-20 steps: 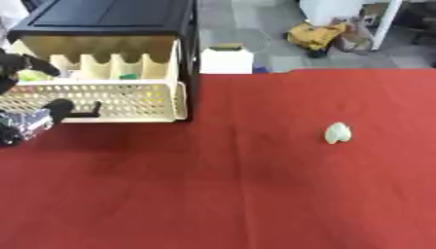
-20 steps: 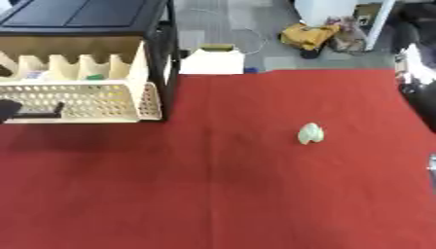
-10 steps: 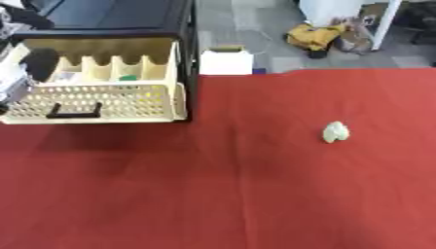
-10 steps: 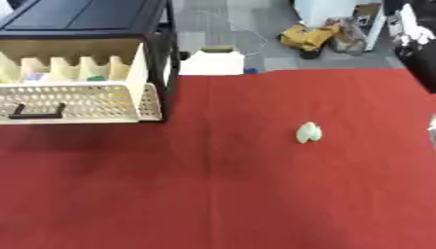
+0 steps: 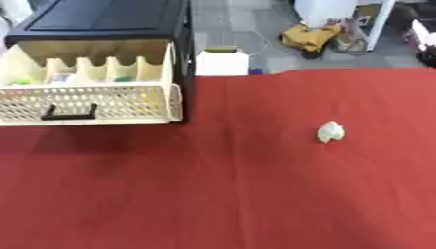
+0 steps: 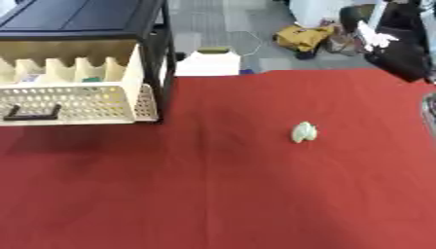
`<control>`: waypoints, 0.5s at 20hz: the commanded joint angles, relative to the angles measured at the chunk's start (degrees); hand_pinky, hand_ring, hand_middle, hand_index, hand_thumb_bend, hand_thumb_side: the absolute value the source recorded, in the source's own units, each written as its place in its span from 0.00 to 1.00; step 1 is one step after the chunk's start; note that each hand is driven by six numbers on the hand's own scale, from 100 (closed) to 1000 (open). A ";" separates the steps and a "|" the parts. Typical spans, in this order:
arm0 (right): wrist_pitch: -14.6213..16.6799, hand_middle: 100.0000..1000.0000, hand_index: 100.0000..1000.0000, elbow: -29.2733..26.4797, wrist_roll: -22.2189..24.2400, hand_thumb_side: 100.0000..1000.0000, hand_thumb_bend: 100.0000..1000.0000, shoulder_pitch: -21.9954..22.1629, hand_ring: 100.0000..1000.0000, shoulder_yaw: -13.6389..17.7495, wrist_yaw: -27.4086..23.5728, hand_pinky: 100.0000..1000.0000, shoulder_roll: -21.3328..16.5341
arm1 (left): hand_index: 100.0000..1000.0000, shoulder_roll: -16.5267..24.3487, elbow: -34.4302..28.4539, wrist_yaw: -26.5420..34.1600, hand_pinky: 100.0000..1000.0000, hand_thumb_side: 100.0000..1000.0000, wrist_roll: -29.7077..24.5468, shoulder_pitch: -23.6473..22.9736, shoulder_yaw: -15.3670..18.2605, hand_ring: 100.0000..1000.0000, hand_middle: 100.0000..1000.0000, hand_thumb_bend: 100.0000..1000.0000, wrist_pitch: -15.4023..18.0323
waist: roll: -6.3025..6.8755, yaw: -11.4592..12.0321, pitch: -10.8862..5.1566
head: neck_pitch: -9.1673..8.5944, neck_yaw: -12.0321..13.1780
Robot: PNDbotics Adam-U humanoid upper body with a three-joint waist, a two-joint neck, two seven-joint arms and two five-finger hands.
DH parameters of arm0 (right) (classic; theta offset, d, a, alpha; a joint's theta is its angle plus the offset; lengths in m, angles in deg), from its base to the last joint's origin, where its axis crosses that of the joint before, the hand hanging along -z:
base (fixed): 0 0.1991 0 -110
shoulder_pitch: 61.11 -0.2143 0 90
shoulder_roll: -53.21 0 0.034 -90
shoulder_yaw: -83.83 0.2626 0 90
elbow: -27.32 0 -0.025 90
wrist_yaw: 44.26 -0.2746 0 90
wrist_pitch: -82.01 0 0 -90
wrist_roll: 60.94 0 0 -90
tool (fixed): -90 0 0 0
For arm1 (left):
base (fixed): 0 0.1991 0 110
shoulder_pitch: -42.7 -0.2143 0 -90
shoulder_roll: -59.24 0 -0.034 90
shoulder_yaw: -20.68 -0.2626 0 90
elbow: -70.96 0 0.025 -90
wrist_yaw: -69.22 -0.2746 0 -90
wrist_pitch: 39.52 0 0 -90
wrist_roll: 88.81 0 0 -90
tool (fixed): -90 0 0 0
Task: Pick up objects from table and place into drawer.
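A small pale green-white object [image 5: 330, 132] lies alone on the red table [image 5: 221, 194], right of centre. The cream drawer [image 5: 89, 102] with a black handle [image 5: 68, 115] stands pulled out of the black cabinet [image 5: 106, 22] at the far left. Small items, some green, lie in its rear compartments [image 5: 85, 77]. My left hand shows in neither view. A dark part of my right arm [image 6: 398, 46] reaches in at the upper right, and a grey sliver of the right hand [image 6: 429, 111] shows at the right edge, well clear of the pale object.
Beyond the table's far edge stand a white box [image 5: 221, 62] and a yellow bundle [image 5: 311, 36] on the floor. The open drawer juts over the table's left rear corner.
My left hand, at the drawer handle a second ago, has drawn away to the left and out of view. The drawer stays open. The pale object has not moved.
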 commanded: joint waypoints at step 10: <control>13.59 0.58 0.80 13.35 11.22 0.64 0.62 -6.75 0.83 -4.60 5.11 0.73 -5.58 | 0.72 -5.57 -0.69 3.70 0.00 1.00 3.35 -2.39 0.95 0.00 0.00 0.09 -0.43 | -0.18 0.90 -1.55 | -0.18 -1.04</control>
